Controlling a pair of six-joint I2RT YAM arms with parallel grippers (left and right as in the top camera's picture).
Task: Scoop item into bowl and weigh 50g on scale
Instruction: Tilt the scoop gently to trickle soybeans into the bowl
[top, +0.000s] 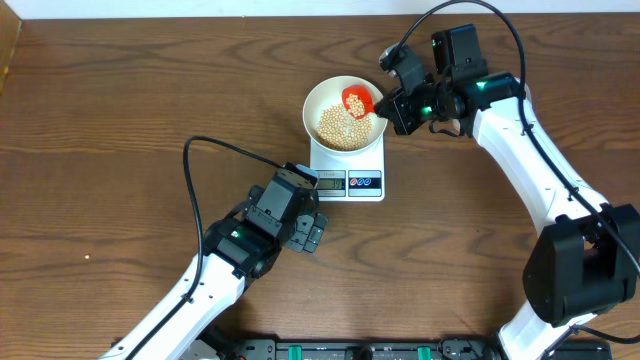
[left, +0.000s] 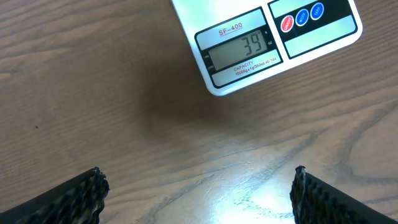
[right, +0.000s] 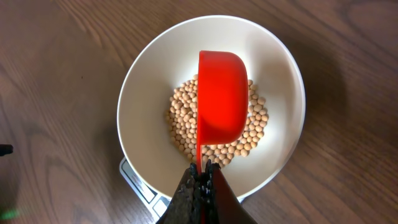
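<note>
On the wood-grain desk (top: 120, 110), the flat white plastic scale (top: 372, 168) carries the round, glossy white bowl (right: 143, 81), with the small round tan beans (right: 180, 118) heaped at its bottom; the grey display (left: 239, 51) reads 39. A smooth red scoop (right: 221, 93) hangs over the heap and hides part of it, its thin handle pinched in the clenched right fingers (right: 200, 182); whether it touches the beans I cannot tell. The ribbed black left fingers (top: 314, 228) stand spread wide, holding nothing, just before the scale, with a black cable (top: 225, 146) looping behind.
</note>
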